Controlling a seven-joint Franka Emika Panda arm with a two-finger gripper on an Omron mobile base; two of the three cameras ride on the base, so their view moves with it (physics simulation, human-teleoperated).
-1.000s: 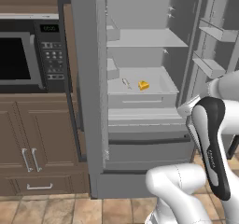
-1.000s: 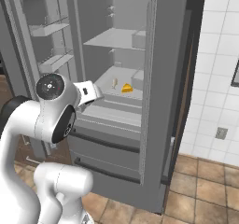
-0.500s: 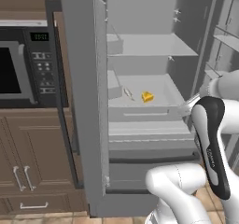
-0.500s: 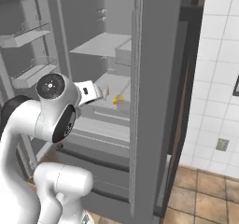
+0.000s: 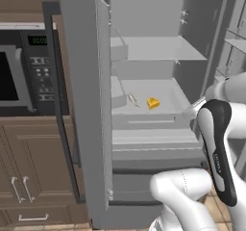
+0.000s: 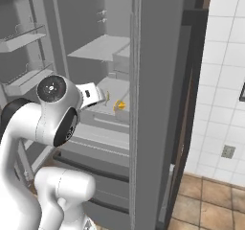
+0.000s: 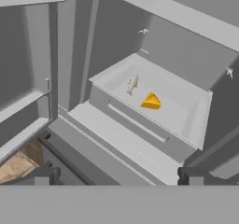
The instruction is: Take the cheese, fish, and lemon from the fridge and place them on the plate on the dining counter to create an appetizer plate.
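The fridge (image 5: 81, 81) stands open in front of me. In its pale grey drawer (image 7: 179, 113) lie the cheese (image 7: 151, 101), a yellow-orange wedge, and to its left the thin silvery fish (image 7: 132, 83), a little apart. Both also show in the left base view: cheese (image 5: 153, 103), fish (image 5: 132, 99). From the right base view the cheese (image 6: 119, 105) sits just past my hand. My gripper (image 7: 119, 176) is open and holds nothing, well short of the drawer and pointed toward it. The lemon, the plate and the dining counter are out of view.
A black microwave (image 5: 19, 76) sits in wood cabinets (image 5: 33, 172) left of the fridge. The left door's bins (image 6: 24, 37) hang open beside my arm. The right door's edge (image 6: 158, 90) stands close, with a white tiled wall (image 6: 225, 80) beyond.
The whole picture has shifted and the fridge looms larger: the base has driven closer. The cheese and fish lie as before, and the gripper has stayed open.
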